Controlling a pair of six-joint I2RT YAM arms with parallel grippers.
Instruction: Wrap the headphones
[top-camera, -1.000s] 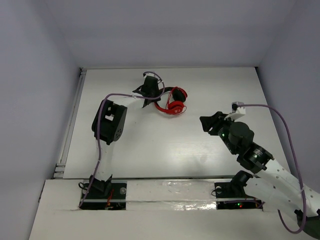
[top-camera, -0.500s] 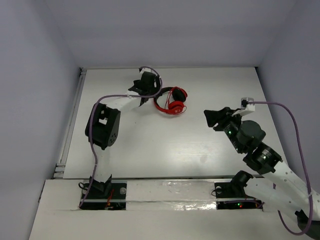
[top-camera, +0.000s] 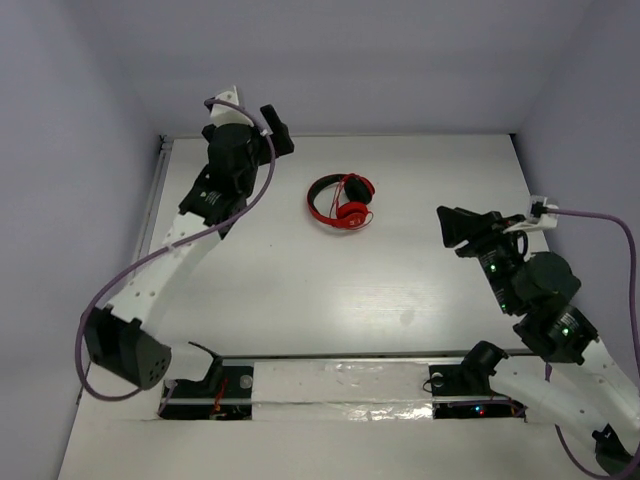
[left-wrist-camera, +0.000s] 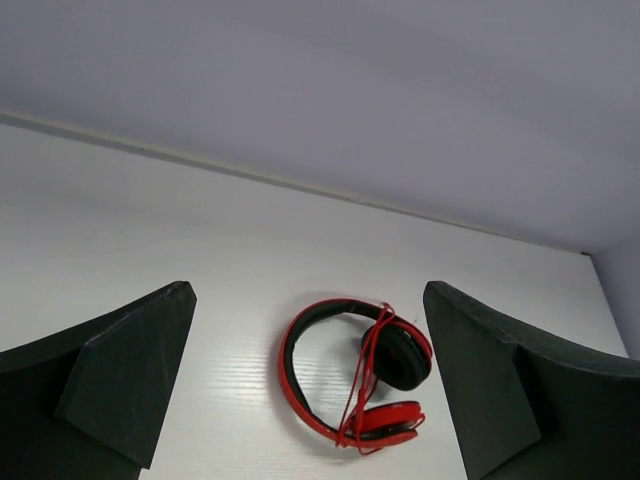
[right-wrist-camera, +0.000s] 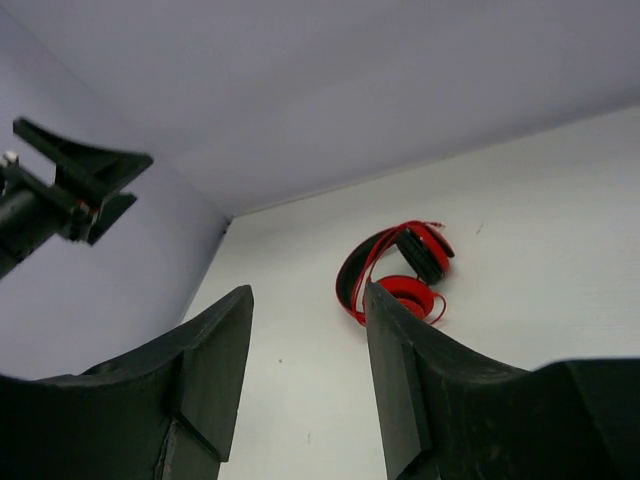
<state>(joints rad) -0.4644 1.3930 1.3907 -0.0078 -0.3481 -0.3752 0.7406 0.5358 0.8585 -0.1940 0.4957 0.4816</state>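
The red headphones (top-camera: 340, 202) lie flat on the white table, far of centre, earcups folded in. Their thin red cord is looped over the band and cups. My left gripper (top-camera: 275, 135) hangs high near the back wall, up and left of them, open and empty. In the left wrist view the headphones (left-wrist-camera: 292, 372) show between and beyond the wide-apart fingers of that gripper (left-wrist-camera: 308, 292). My right gripper (top-camera: 455, 228) floats to their right, open, holding nothing. The right wrist view shows the headphones (right-wrist-camera: 392, 268) well past the right gripper (right-wrist-camera: 308, 292).
The white table (top-camera: 300, 280) is closed in by lilac walls at the back and both sides. Purple cables trail along both arms. The raised left gripper (right-wrist-camera: 80, 175) shows at the left of the right wrist view.
My left gripper let go at the headphones, opened wide, and rose back and left toward the wall. The right arm drew away to the right. The headphones did not move.
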